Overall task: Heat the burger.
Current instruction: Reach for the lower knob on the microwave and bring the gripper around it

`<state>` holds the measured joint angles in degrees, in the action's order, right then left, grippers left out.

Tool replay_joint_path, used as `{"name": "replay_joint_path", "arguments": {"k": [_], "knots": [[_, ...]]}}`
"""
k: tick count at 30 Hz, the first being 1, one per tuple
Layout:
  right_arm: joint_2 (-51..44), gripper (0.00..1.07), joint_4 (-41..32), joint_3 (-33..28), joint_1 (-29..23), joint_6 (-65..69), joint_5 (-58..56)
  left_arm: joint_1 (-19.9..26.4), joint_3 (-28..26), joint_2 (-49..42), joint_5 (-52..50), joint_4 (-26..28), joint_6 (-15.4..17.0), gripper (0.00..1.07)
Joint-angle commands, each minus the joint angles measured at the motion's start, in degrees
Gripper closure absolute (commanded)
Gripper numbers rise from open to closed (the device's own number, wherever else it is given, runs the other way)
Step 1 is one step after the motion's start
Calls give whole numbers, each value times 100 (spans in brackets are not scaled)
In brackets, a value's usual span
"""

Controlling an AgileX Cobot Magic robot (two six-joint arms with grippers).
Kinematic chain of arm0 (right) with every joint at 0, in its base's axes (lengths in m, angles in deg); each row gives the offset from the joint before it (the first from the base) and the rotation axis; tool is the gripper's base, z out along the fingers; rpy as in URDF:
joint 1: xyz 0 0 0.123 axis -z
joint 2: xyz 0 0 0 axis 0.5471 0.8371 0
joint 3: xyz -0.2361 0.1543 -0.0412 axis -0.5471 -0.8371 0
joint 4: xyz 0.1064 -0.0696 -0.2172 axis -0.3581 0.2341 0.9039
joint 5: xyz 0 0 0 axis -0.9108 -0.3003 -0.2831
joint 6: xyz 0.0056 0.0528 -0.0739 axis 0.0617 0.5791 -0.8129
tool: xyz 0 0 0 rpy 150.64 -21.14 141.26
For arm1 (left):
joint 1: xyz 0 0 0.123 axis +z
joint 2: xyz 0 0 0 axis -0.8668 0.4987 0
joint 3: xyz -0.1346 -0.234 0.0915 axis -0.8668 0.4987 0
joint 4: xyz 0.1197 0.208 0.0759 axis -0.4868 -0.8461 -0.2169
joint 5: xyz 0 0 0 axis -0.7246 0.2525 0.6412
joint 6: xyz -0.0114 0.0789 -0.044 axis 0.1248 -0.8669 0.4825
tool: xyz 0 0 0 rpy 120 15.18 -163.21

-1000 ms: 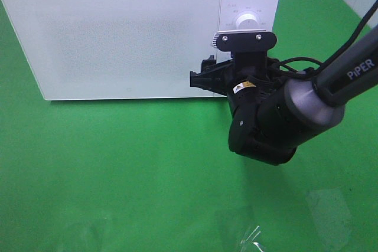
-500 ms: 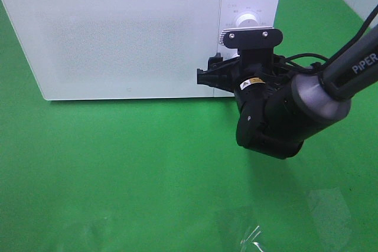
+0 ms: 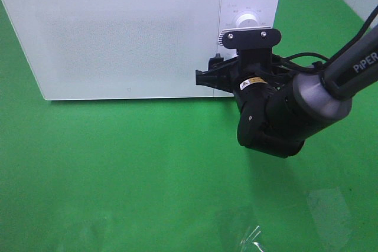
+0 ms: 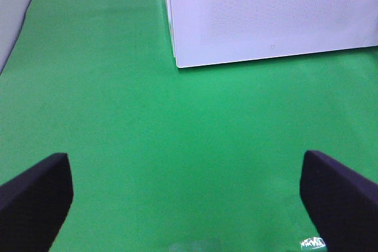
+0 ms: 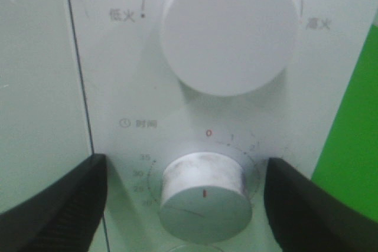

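Item: burger, not in view, judged shut inside white box-shaped microwave [image 3: 130, 33], upper left; presumed soft, light | right gripper [image 5: 184, 196]: jaws apart, flanking smooth rigid white round timer knob [image 5: 205, 196], lower centre, to be gripped by rim | left gripper [image 4: 188, 196]: spread wide, nothing held

The right gripper [image 5: 185, 172] has edged slightly rightward along the front of the microwave [image 3: 118, 39] and closer to its control panel, its wrist bracket [image 3: 250, 37] now riding a touch higher against the upper dial [image 3: 247, 20].

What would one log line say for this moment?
right fingers: open, straddling timer knob | left fingers: open | microwave door: shut | burger: unseen
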<state>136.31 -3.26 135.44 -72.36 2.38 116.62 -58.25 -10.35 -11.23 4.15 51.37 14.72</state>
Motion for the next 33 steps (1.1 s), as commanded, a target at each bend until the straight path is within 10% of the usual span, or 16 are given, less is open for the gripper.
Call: {"name": "replay_joint_path", "arguments": {"k": [1, 11, 22, 33], "knots": [[-11, 59, -11, 40, 74, 86, -6, 17, 29, -132, -29, 11, 29, 3], [-11, 106, 235, 40, 74, 229, -34, 17, 29, -132, -29, 11, 29, 3], [-11, 107, 544, 40, 74, 596, 80, 17, 29, -132, -29, 11, 29, 3], [-11, 107, 1507, 40, 80, 4652, 218, 17, 29, -132, -29, 11, 29, 3]]}}
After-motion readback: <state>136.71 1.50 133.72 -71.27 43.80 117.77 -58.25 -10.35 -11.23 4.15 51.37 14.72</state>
